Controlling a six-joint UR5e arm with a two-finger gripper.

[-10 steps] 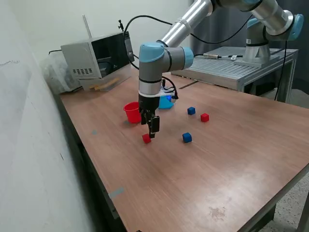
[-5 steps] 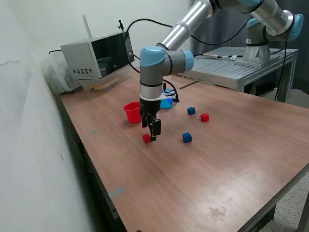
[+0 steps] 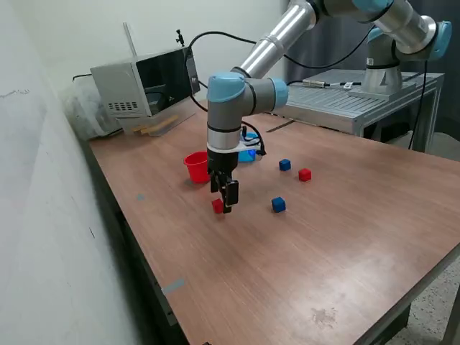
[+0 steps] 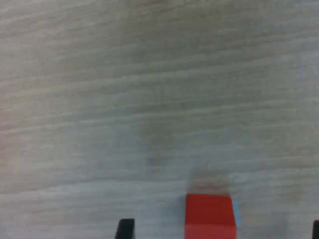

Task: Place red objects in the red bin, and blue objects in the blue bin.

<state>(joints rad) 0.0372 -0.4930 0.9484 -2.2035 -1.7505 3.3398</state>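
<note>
My gripper [image 3: 226, 204] hangs low over the wooden table, just beside or over a small red cube [image 3: 217, 206]. In the wrist view the red cube [image 4: 209, 216] lies on the table between my two fingertips [image 4: 125, 229], which stand wide apart and do not touch it; the gripper [image 4: 221, 231] is open. The red cup [image 3: 195, 167] stands just behind my gripper. The light blue cup [image 3: 248, 152] is partly hidden behind the arm. A second red cube [image 3: 305, 175] and two dark blue cubes [image 3: 285, 165] [image 3: 278, 205] lie toward the exterior view's right.
A grey box-like device [image 3: 140, 86] and a plastic bag stand at the back of the table. A metal bench with a second arm base [image 3: 381, 75] is at the back right. The table's edge runs along the exterior view's left.
My gripper has come down a little toward the table at the red cube. The cubes and cups have not moved.
</note>
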